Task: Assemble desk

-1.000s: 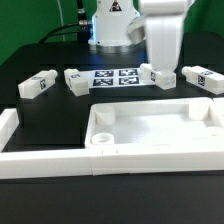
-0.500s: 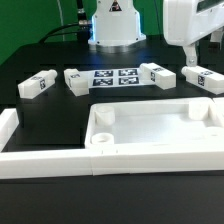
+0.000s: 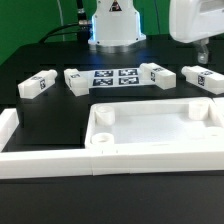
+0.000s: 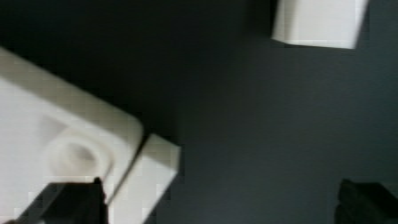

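Whole desk top (image 3: pixel 150 128): exterior view only

Desk top (image 3: pixel 150 135), lower centre: white moulded plastic, smooth, slight sheen along rim. Legs (image 3: pixel 38 85), middle row: same white plastic; stuck-on black-and-white tags look matt. Rails (image 3: pixel 40 160), lower left: white plastic, smooth. Marker board (image 3: pixel 115 76), upper centre: thin flat sheet, matt print. Table (image 3: pixel 50 112): black, matt, even. Arm casing (image 3: pixel 195 20), upper right: white hard shell, glossy.

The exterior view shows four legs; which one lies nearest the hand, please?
The leg at the exterior view's far right, just under the hand; the other three lie further left.
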{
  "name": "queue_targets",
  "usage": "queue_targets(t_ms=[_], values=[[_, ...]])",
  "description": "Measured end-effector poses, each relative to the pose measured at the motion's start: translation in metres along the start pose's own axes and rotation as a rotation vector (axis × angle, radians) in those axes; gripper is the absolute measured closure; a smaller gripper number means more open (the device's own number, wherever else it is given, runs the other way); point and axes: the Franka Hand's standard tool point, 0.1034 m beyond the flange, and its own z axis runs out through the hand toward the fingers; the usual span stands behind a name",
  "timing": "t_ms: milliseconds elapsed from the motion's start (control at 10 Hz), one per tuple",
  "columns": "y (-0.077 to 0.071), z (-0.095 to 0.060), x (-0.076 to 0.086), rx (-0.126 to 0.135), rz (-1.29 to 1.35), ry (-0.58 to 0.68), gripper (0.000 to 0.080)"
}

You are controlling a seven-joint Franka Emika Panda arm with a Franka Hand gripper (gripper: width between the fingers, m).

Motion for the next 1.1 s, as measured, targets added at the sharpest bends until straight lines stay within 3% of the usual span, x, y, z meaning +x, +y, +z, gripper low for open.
queue_targets(t_ms=[400, 500, 600, 700, 800, 1100], values=[[-0.001, 0.000, -0.005, 0.009, 0.002, -0.088, 0.0150], [-0.015, 0.011, -0.008, 0.009, 0.016, -0.137, 0.0150], [-0.028, 0.017, -0.013, -0.014, -0.005, -0.211, 0.0150], [-0.034, 0.019, -0.013, -0.012, -0.031, -0.283, 0.0150], [-0.029, 0.022, -0.013, 0.004, -0.030, -0.330, 0.0150], [-0.031, 0.026, -0.021, 0.015, -0.022, -0.507, 0.0150]])
